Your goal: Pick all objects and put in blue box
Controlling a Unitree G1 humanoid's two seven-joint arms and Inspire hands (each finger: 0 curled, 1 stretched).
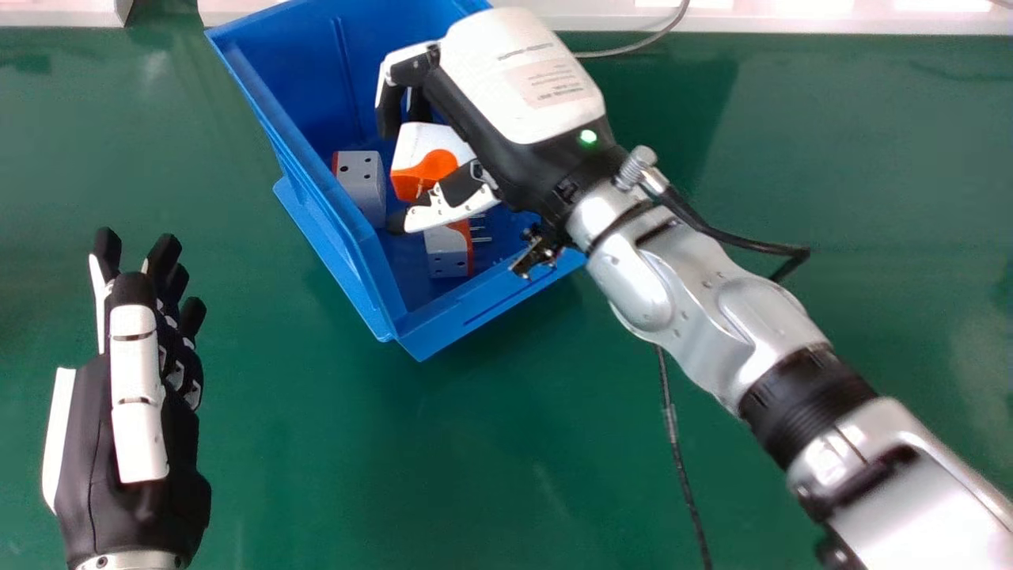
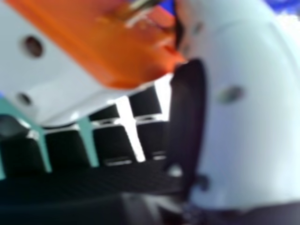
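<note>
"Where is the orange-and-white block (image 1: 426, 162)?"

"It is held in the curled right hand (image 1: 518, 87), above the blue box (image 1: 491, 305), just right of the grey block (image 1: 362, 186). The left hand (image 1: 138, 412) is idle, near left."

"Which way it should go?"

"Only downward, it seems; then release."

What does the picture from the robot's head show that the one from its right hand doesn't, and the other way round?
The head view gives the open left hand, over at the view's left, and two pale blocks in the blue box: one nearer its left wall, one closer to its near edge.

The right hand view gives two dark round holes in the held object's white face.

Both share the right hand and the orange-and-white object it holds.
</note>
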